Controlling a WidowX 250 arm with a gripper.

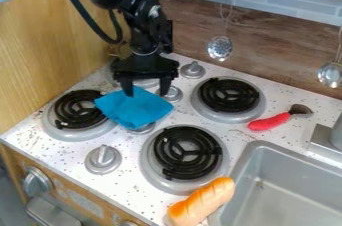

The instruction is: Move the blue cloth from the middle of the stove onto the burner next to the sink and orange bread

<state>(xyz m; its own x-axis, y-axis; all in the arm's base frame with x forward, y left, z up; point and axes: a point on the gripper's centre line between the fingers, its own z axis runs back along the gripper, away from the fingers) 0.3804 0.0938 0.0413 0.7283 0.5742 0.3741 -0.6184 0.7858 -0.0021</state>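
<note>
The black gripper [145,91] hangs down at the upper left of the stove top, its two fingers spread apart. Just beneath and in front of it lies a blue cloth [134,107], bunched between the burners and overlapping the right edge of the left burner [79,111]. The left finger comes down at the cloth's back edge, and the right finger is over its back right side; whether they touch it I cannot tell.
Black coil burners stand at the centre front [188,153] and back right [229,95], with grey knobs [103,159] among them. A red-handled utensil [269,122] lies right of them. A bread roll [202,201] rests by the sink [287,190]. Ladles [220,48] hang behind.
</note>
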